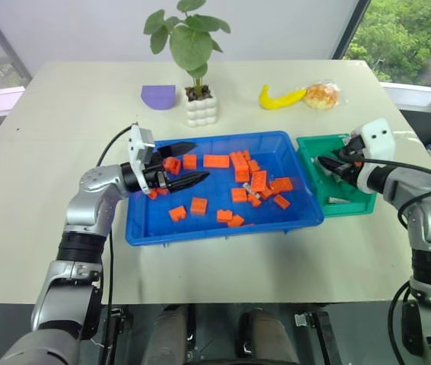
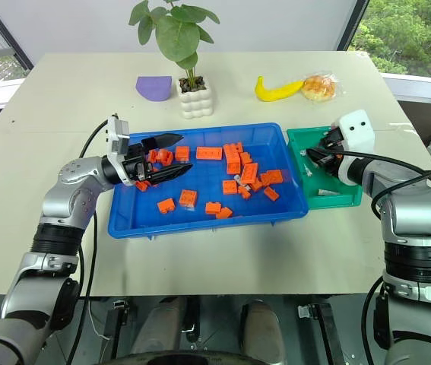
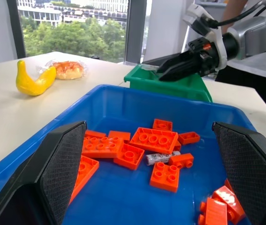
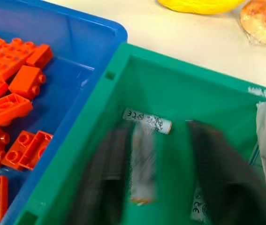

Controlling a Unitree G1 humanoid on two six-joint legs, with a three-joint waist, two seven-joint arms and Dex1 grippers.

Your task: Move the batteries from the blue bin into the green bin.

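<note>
Right gripper (image 4: 151,187) is over the green bin (image 1: 312,173), jaws apart; a battery (image 4: 141,164) blurs between its fingers, apparently dropping free. Another battery (image 4: 147,121) lies on the bin floor. Left gripper (image 1: 185,162) hangs wide open and empty over the blue bin's (image 1: 223,232) left end. One battery (image 3: 162,157) remains among the orange blocks (image 3: 154,139), dead ahead of the left gripper, long axis lying across its pointing line. Left arm is nearer. Blocks crowd it on both sides; little finger room.

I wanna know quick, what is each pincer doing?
Left pincer: open, empty, over the blue bin.
Right pincer: open over the green bin, holding nothing.
</note>
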